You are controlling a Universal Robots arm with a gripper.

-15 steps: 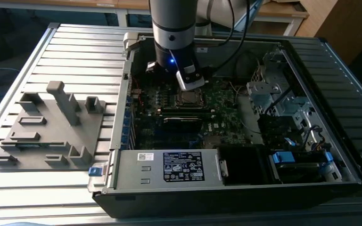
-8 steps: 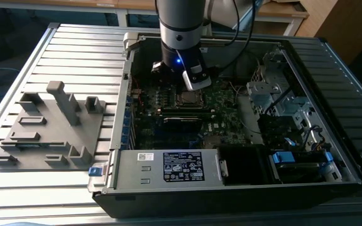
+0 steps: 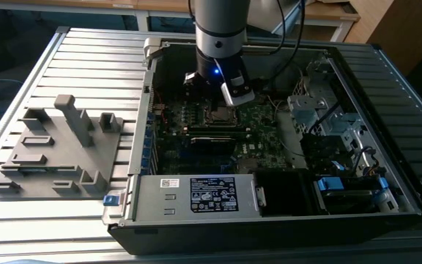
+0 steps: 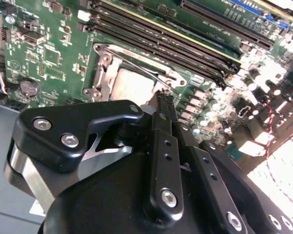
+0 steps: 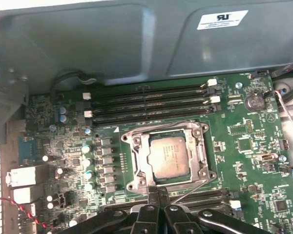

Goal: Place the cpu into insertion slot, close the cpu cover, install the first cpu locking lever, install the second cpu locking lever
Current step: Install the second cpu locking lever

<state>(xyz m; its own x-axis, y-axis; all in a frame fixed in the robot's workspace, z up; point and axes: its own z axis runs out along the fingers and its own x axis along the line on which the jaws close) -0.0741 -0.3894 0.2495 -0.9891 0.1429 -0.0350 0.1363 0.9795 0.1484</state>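
**CPU seated, cover down, gripper tip at socket edge**

The cpu (image 5: pixel 169 157) lies flat in the insertion slot (image 5: pixel 147 171), dull grey top showing through the cut-out of the cpu cover (image 5: pixel 201 157), which lies flat around it. Same chip in the second wrist view (image 4: pixel 132 87), with the silvery cover frame (image 4: pixel 103 73) round it. A thin wire lever (image 5: pixel 193 187) runs slanted along one side of the socket; another thin wire (image 4: pixel 136 66) crosses the frame on the memory-slot side. Whether either is latched, cannot tell.

In the exterior view the socket (image 3: pixel 218 115) sits in the far middle of the green motherboard (image 3: pixel 259 146), inside the open computer case (image 3: pixel 409 165).

The gripper (image 5: pixel 158 191) has its two black fingers pressed together with no gap, nothing between them; the tip is right at the socket's edge near the slanted lever. Contact with the lever: cannot tell. In the second wrist view the closed fingertips (image 4: pixel 164 100) sit beside the socket.

Long black memory slots (image 5: pixel 151 102) run beside the socket. A grey fixture block (image 3: pixel 57 154) lies on the slatted table (image 3: pixel 101 55), at the exterior view's left of the case.
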